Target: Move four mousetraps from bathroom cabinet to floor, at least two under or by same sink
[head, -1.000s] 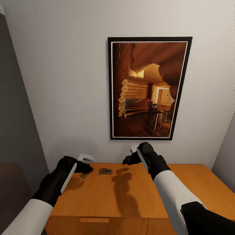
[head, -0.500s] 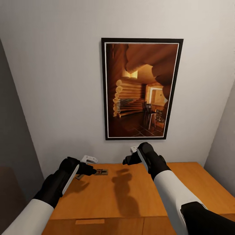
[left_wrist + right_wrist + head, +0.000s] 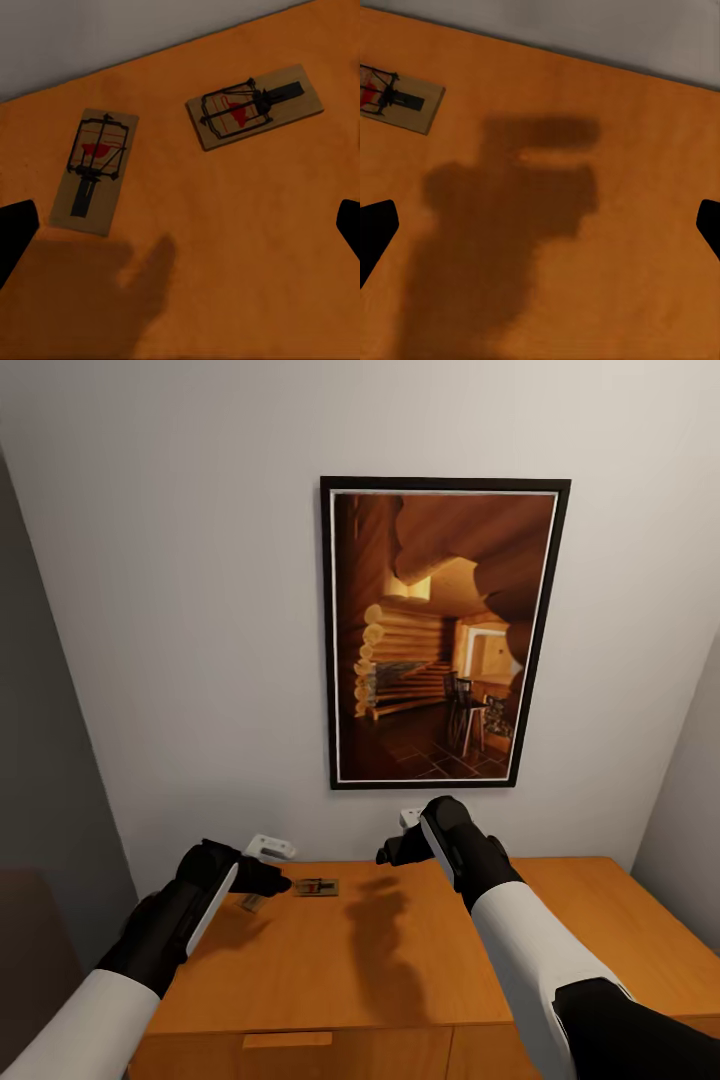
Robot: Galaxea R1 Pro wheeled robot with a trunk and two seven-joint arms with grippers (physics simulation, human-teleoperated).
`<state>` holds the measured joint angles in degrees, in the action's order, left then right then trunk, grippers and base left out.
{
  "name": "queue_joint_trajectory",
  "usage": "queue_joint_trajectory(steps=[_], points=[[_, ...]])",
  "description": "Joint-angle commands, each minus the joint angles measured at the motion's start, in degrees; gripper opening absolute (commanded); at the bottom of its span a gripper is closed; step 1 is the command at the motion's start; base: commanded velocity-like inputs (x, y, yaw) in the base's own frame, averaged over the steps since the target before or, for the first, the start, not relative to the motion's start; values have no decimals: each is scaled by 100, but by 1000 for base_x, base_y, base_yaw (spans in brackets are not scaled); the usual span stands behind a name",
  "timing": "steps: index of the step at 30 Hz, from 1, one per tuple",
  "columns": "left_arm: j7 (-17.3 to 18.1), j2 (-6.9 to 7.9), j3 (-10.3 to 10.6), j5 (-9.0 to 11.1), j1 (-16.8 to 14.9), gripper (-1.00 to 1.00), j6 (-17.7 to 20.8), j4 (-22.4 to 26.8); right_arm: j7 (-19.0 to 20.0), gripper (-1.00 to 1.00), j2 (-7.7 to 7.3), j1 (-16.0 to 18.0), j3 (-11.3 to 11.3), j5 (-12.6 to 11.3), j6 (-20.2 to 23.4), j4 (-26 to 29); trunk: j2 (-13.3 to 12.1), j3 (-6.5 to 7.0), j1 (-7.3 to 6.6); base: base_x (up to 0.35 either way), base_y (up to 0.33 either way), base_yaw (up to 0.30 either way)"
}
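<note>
Orange-brown cabinet (image 3: 340,960) top spreads beneath us; our left jaws (image 3: 272,881) and right jaws (image 3: 392,852) hover over it, both spread open and empty. Two mousetraps (image 3: 255,106) (image 3: 94,171) lie flat near the back edge, below a framed picture (image 3: 445,632) on the wall.

left gripper (image 3: 275,882): jaws apart | right gripper (image 3: 392,852): jaws apart, raised

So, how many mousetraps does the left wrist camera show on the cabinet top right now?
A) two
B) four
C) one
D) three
A: two mousetraps lie flat and apart on the orange cabinet top, between the open left pincer's fingertips.
</note>
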<state>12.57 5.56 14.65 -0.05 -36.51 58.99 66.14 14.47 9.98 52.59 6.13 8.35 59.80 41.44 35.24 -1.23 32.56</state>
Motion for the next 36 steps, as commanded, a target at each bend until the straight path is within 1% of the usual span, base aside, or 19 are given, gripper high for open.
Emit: queue_joint_trajectory(steps=[1, 5, 9, 10, 13, 19, 31, 36], points=[[8, 12, 10, -2, -6, 100, 19, 7, 48, 100, 1, 6, 2, 61, 20, 4, 11, -12, 3, 0, 243, -1], [9, 38, -15, -6, -6, 100, 17, 12, 48, 100, 1, 6, 2, 61, 20, 4, 11, -12, 3, 0, 270, -1], [9, 66, -98, -7, -6, 100, 17, 12, 46, 100, 1, 6, 2, 61, 20, 4, 11, -12, 3, 0, 189, 0], [7, 76, -156, -8, -6, 100, 17, 13, 45, 100, 1, 6, 2, 61, 20, 4, 11, -12, 3, 0, 86, 0], [4, 85, -242, -10, -6, 100, 14, 13, 46, 100, 1, 6, 2, 61, 20, 4, 11, -12, 3, 0, 56, 0], [-7, 91, -323, -12, -6, 100, 13, 13, 41, 100, 1, 6, 2, 60, 20, 1, 11, -12, 3, 0, 24, 0], [-28, 59, -349, -12, -6, 100, 16, 18, 31, 100, 1, 6, -6, 55, 20, -95, 11, -12, 3, 3, 4, 0], [-32, 43, -328, -21, -4, 100, 14, 5, 30, 100, 1, 6, -6, 53, 20, -104, 11, -12, 3, 116, 1, 0]])
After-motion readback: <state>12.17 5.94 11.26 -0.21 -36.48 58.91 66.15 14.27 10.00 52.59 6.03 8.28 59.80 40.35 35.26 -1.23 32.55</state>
